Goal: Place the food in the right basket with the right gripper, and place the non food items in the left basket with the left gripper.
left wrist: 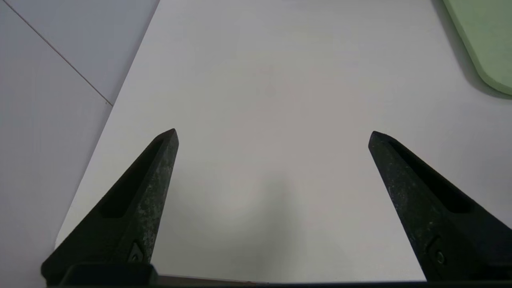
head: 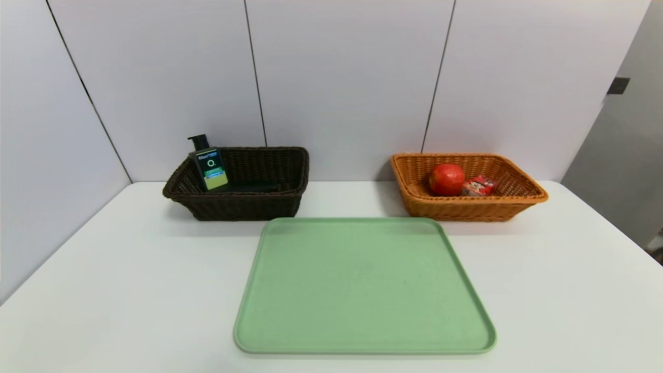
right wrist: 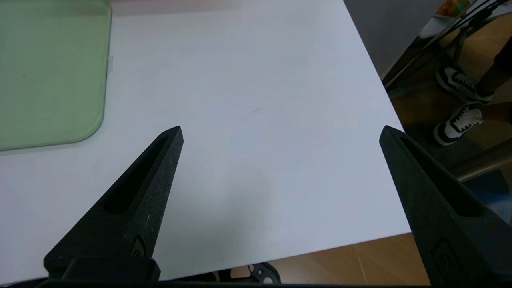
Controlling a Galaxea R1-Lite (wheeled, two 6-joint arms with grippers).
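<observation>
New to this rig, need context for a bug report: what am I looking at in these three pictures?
A two-armed robot at a white table. The head picture looks forward and down. It shows a flat green tray with nothing on it. Behind it, on the robot's left, a dark brown wicker basket holds a dark pump bottle with a green label. On its right, an orange-tan wicker basket holds a round red apple and a small red carton.

The other two come from the wrists. Each shows that arm's own black hand, open and holding nothing: the left hand and right hand are both over the table, beside the tray.
</observation>
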